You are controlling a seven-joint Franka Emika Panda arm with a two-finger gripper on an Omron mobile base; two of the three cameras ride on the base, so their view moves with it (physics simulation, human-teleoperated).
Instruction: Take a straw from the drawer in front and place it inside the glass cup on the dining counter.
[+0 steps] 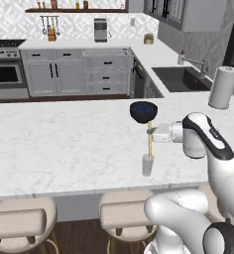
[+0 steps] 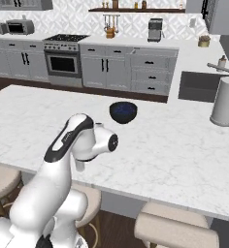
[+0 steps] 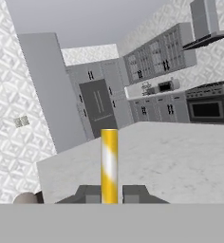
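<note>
straw (image 1: 149, 141): held upright, long axis vertical; lower end seen at or just inside the mouth of the glass cup (image 1: 147, 164), depth cannot be told.
tool (image 1: 153, 134): clamped shut on the straw's upper part, reaching in sideways; cup lies directly below it.
next move (judged): straight down, then release; any tilt is likely to catch the rim.
table (image 1: 64, 144): white marble, bare around the cup; dark blue bowl (image 1: 143, 111) just behind, paper-towel roll (image 1: 223, 87) well apart.
room: stools (image 1: 22, 222) along the near edge.
</note>
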